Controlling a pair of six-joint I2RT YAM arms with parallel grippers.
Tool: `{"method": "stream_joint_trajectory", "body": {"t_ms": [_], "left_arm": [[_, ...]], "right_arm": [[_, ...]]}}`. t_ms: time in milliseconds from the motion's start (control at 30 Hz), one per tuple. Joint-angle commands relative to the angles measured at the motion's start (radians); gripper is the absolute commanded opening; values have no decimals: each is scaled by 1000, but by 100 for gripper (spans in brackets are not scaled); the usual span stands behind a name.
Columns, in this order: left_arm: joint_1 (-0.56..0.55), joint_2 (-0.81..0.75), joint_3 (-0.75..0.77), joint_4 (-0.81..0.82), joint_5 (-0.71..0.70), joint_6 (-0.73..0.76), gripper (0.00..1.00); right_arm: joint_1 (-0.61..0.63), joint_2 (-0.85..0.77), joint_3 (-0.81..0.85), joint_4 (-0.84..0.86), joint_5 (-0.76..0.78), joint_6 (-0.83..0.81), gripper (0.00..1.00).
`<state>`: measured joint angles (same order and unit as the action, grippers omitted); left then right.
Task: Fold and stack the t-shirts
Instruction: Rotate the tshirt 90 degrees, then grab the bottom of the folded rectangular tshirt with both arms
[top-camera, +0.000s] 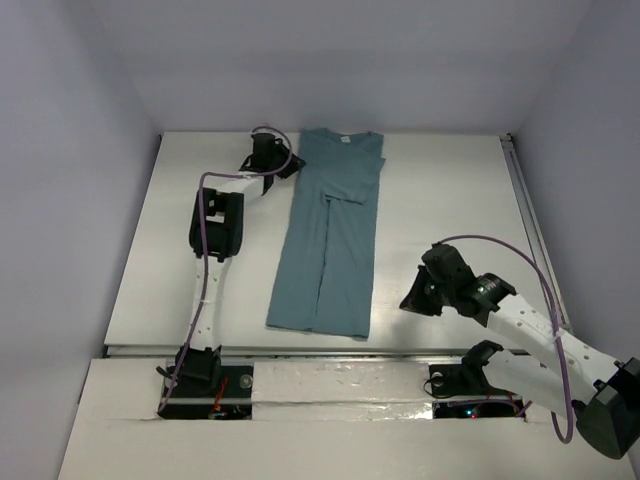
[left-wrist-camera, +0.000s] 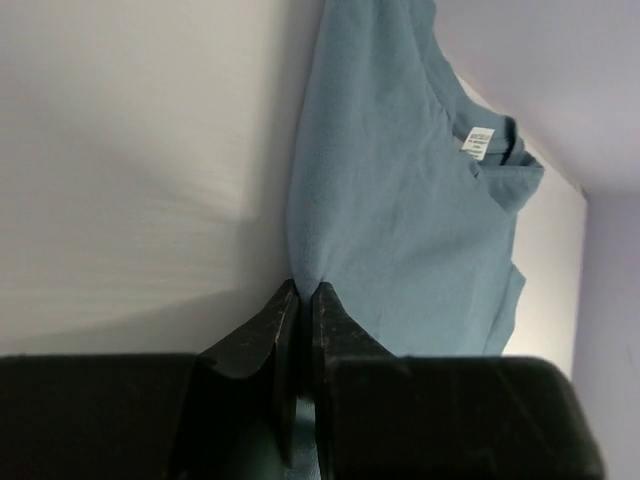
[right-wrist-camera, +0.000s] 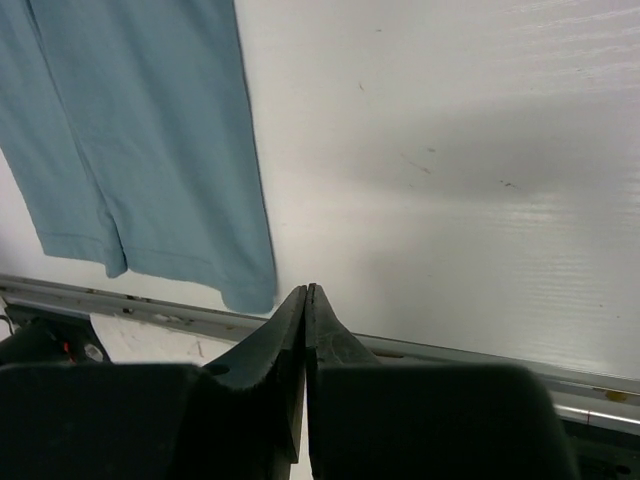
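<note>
Left gripper (left-wrist-camera: 303, 290): jaws pinched shut on t-shirt (top-camera: 330, 240) at far left edge. T-shirt: narrow lengthwise strip, mid-table (top-camera: 450, 190), collar far, hem near front rail (top-camera: 450, 352); open surface either side. Right gripper (right-wrist-camera: 306, 290): jaws closed, empty, right of hem.

- The white table (top-camera: 450, 200) has a flat, matte top. One metal rail (top-camera: 300, 352) runs along its near edge and a side rail (top-camera: 527, 210) runs down its right edge.
- A teal t-shirt (top-camera: 330, 240) lies flat down the middle, folded lengthwise into a narrow strip. Its collar is at the far edge and its hem is near the front rail.
- Its white neck label (top-camera: 343, 139) faces up.
</note>
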<state>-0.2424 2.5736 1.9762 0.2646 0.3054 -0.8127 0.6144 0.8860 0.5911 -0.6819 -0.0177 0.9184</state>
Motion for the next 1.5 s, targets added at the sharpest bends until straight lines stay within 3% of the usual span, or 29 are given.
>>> {"method": "stream_joint_trajectory", "body": {"t_ms": [0, 33, 67, 100, 233, 300, 400, 433, 467, 500, 567, 667, 700, 733, 767, 800, 833, 900, 1067, 1200, 1467], "left_arm": [[77, -154, -124, 56, -115, 20, 1], [86, -176, -192, 67, -109, 23, 11], [86, -197, -221, 71, -111, 39, 29], [86, -254, -255, 85, -109, 58, 56], [106, -470, -490, 29, -196, 173, 71], [106, -615, -578, -61, -213, 216, 70], [91, -781, -817, -179, -221, 236, 66], [80, -900, -956, -209, -224, 236, 62], [71, -958, -1017, -246, -220, 237, 61], [48, -1019, -1078, -330, -224, 230, 59], [8, -1200, -1256, -398, -203, 181, 41], [-99, -1384, -1395, -575, -158, 82, 28], [-124, -1427, -1419, -653, -151, 55, 27], [-158, -1517, -1456, -686, -137, 29, 27], [-158, -1564, -1467, -724, -135, -20, 27], [-158, -1611, -1473, -775, -132, -29, 30], [-167, -1695, -1482, -798, -115, -45, 42], [-167, -1740, -1487, -837, -103, -68, 53], [-231, -1652, -1504, -800, -63, -57, 54], [-331, -1584, -1482, -792, -101, -74, 54], [-411, -1514, -1453, -798, -166, -120, 50]], "right_arm": [[-7, -15, 4, 15, -11, -16, 8], [-7, -15, 9, 13, -10, -16, 12], [-7, -15, 10, 19, -21, -26, 17], [-7, -3, 13, 25, -30, -32, 28], [-7, 30, 1, 70, -94, -44, 44], [-7, 28, -22, 125, -110, -44, 49], [-7, 42, -71, 220, -152, -39, 50], [-7, 50, -82, 246, -172, -38, 49], [-7, 65, -95, 302, -191, -27, 43], [2, 70, -120, 327, -215, -15, 4], [15, 76, -143, 390, -225, 8, 0], [41, 68, -177, 453, -238, 49, 0], [59, 65, -186, 469, -240, 63, 2], [73, 67, -206, 482, -241, 75, 11], [88, 70, -214, 507, -240, 101, 22], [125, 74, -220, 518, -226, 117, 43], [143, 83, -237, 528, -217, 129, 50], [169, 99, -263, 594, -211, 189, 58], [194, 111, -312, 659, -165, 250, 58], [203, 133, -318, 657, -154, 266, 54], [203, 139, -318, 670, -142, 283, 51]]}}
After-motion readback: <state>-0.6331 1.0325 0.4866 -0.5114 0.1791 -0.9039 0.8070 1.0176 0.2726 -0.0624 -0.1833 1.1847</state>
